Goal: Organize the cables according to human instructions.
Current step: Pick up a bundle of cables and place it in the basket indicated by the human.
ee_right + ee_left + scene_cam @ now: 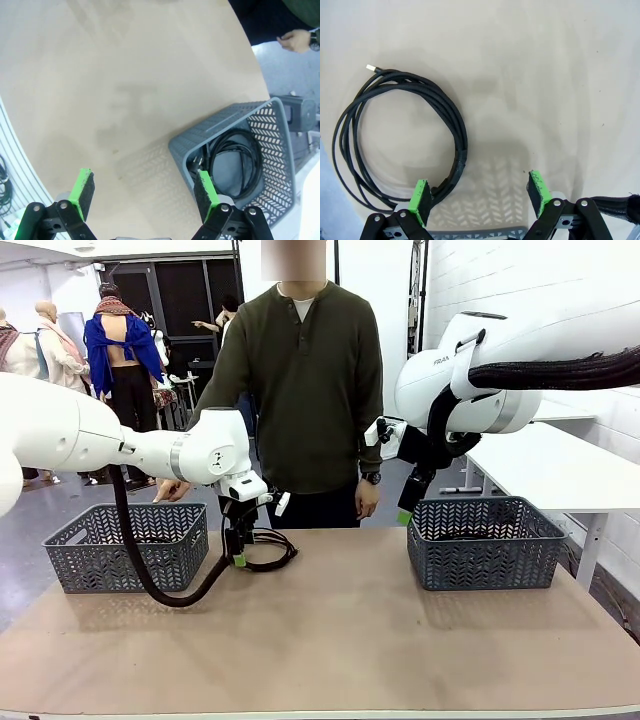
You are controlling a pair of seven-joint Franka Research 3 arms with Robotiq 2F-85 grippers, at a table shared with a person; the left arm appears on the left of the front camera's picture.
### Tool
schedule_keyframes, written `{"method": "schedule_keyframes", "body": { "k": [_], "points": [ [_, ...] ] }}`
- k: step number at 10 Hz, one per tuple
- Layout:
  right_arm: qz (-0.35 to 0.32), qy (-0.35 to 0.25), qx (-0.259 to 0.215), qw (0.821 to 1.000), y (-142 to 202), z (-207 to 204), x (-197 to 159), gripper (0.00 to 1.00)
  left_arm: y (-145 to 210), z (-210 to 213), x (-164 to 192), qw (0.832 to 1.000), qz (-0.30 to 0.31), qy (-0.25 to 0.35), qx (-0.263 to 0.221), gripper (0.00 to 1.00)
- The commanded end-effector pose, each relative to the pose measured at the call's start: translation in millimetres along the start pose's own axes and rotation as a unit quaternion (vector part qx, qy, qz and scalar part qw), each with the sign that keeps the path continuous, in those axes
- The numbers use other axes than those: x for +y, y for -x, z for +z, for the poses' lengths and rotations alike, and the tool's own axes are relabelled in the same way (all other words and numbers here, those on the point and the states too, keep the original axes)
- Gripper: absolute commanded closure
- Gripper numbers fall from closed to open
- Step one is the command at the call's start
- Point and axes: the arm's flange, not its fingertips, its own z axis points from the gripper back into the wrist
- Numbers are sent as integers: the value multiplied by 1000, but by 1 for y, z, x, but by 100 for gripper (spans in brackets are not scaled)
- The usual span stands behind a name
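On table: left gripper released, hovering over coiled cable by left basket. Right gripper released above right basket, second cable coiled inside. "FRA" legible on right arm. Person stands at far edge, one hand down, the other pointing at left basket.

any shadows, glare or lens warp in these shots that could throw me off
Left wrist view: soft lighting, a patterned basket shadow falls on the table between the open jaws; the coiled cable is sharp. Right wrist view: wide-angle warp bends the table edge and the grey basket; faint blotchy shadows on the tabletop. Front view: even light, no glare, soft shadows under both baskets.
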Motion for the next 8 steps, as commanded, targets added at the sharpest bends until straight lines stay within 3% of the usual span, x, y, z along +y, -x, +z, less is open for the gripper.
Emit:
{"method": "schedule_keyframes", "body": {
  "k": [1, 8],
  "points": [
    [0, 0, 2, 1000, 0, 0, 0, 0, -3, -2, 11, 1000, -1, 8, 7, 0],
    [0, 0, 2, 1000, 0, 0, 0, 0, -3, -26, 23, 1000, 6, 26, 9, 0]
  ]
}}
